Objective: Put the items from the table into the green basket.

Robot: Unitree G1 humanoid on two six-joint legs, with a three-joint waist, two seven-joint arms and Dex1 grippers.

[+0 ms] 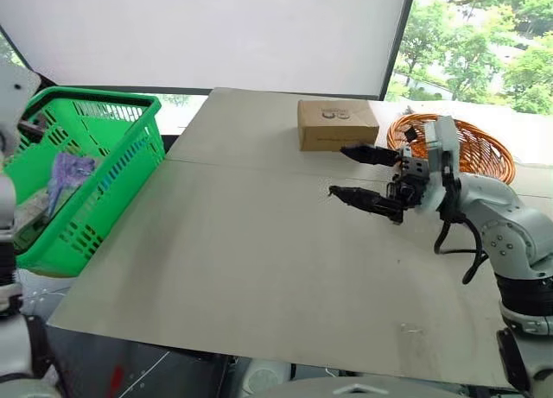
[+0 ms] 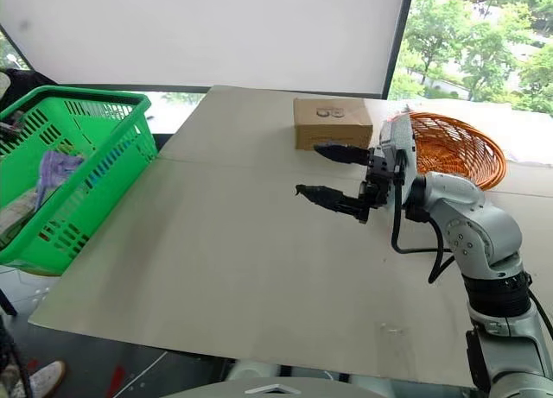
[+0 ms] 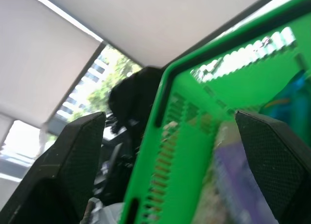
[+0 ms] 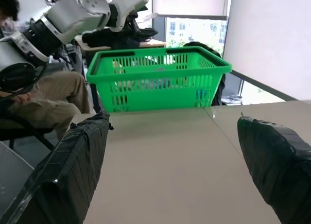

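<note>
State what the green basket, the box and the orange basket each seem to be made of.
Green basket: glossy moulded plastic, judging by its slotted walls. Box: matt brown cardboard, by its flat faces. Orange basket: woven wicker, probably, by its strands.

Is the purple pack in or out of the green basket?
In: the purple pack lies inside the green basket, seen behind its slotted wall.

This looks like a robot test room in an office or lab building. A large flat beige-grey tabletop (image 1: 259, 268) with a thin seam stands before a wide white roller blind (image 1: 216, 31) and tall windows onto green trees (image 1: 471, 44). Staged props sit about: a bright green slotted plastic shopping basket (image 1: 121, 169), a plain brown cardboard box (image 1: 337, 124), a round orange wicker basket (image 1: 479, 148). A seated person in tan trousers (image 4: 46, 97) waits beside the rig.
</note>
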